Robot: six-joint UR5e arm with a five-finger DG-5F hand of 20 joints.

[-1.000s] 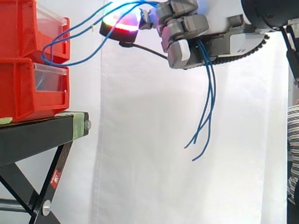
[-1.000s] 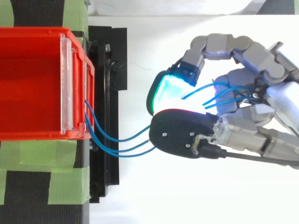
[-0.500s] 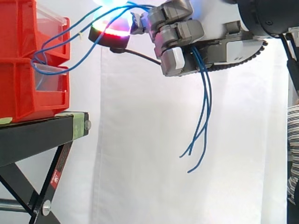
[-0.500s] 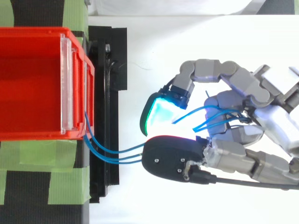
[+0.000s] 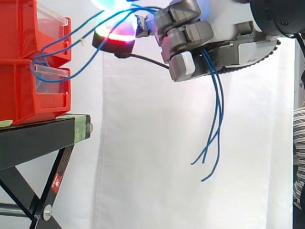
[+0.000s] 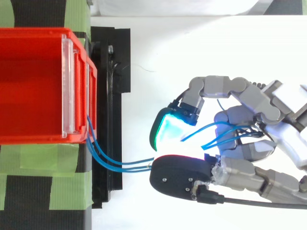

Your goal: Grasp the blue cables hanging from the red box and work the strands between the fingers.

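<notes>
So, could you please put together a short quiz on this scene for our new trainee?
1. True or false: the robot hand has its fingers curled round the thin blue cables.
2. The cables' loose ends hang: A) below the hand, B) on a table, C) in a white cup.
3. Fill in: the stacked red plastic bins sit on a black metal ___.
Key: 1 true; 2 A; 3 stand.

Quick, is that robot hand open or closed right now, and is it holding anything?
Hand: shut on the blue cables, its fingers curled round the strands that run from the red box.
</notes>
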